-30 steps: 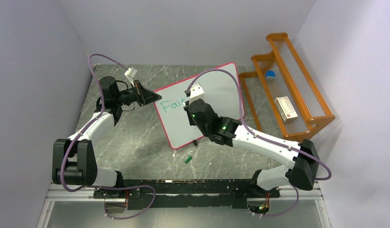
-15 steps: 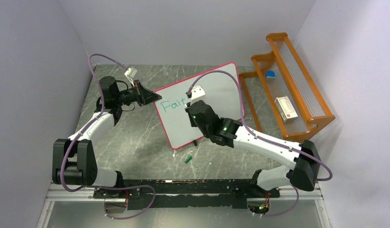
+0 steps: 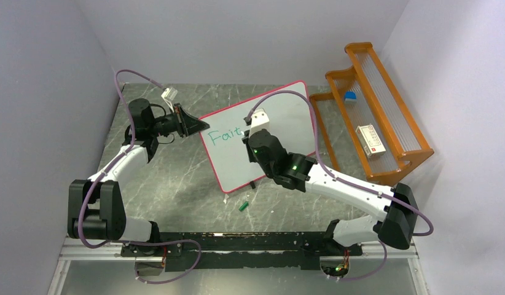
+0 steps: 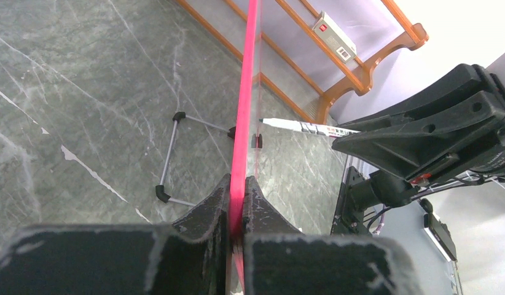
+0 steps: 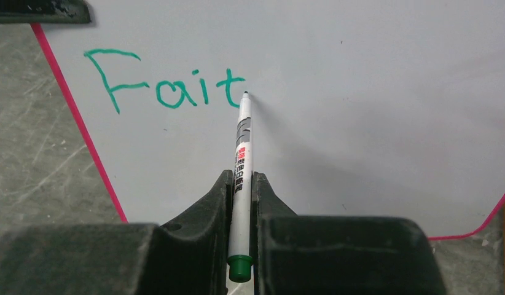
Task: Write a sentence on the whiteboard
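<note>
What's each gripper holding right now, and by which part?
The left gripper pinches the whiteboard by its pink edge; the right gripper clamps the marker by its barrel, near the back end.

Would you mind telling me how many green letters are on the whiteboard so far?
4: F, a, i, t, in one row, upper left of the whiteboard, t at the tip of the marker.

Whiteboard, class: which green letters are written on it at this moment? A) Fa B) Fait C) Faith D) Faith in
B: on the whiteboard the green writing reads "Fait", and the tip of the marker sits just right of the t.
</note>
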You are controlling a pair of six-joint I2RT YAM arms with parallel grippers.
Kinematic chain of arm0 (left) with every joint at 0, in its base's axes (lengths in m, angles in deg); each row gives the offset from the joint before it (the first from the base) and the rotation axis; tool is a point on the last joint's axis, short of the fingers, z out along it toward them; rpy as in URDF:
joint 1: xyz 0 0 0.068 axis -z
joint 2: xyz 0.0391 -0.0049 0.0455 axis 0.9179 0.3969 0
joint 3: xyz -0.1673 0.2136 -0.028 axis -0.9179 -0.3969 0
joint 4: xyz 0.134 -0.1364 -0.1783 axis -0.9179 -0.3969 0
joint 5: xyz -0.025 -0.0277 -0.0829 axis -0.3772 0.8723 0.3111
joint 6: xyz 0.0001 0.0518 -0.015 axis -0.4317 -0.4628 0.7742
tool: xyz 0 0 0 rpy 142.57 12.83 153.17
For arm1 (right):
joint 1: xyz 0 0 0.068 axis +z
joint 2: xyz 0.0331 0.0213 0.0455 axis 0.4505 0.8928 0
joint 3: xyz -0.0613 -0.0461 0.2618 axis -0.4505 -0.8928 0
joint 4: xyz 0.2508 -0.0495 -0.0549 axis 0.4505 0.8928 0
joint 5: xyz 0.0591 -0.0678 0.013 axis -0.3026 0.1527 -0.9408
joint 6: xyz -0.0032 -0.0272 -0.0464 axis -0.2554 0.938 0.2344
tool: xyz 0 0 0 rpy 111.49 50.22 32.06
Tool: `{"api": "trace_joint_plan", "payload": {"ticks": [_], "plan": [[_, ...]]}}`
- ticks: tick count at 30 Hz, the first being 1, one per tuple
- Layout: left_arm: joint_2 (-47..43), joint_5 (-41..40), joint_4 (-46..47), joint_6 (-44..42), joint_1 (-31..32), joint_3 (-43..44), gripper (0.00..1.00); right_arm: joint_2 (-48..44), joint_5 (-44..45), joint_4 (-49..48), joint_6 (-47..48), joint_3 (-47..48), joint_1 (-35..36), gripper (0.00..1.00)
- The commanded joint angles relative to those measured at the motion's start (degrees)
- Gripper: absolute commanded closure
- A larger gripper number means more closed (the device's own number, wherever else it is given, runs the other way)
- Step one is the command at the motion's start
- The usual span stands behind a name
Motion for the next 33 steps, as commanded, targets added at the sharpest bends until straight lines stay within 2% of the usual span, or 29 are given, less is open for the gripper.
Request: {"api": "trace_joint_plan", "payload": {"ticks": [1,15,33], "plan": [[1.6,0.1,-5.1,-3.3,1.5,-0.3,0.95,-1.7,0.9,-3.5,1.6,0.3,-0.7,1.00],[1.7,0.1,-5.3,-3.5,1.5,-0.2,0.95,0.9,-0.1,-6.1,4.3,3.7,-2.2,1.00],[1.8,0.2,-5.3,-3.5,1.5,-0.1,0.95,3.3,-1.2,-2.9,3.8,5.0,-2.9,1.00]]}}
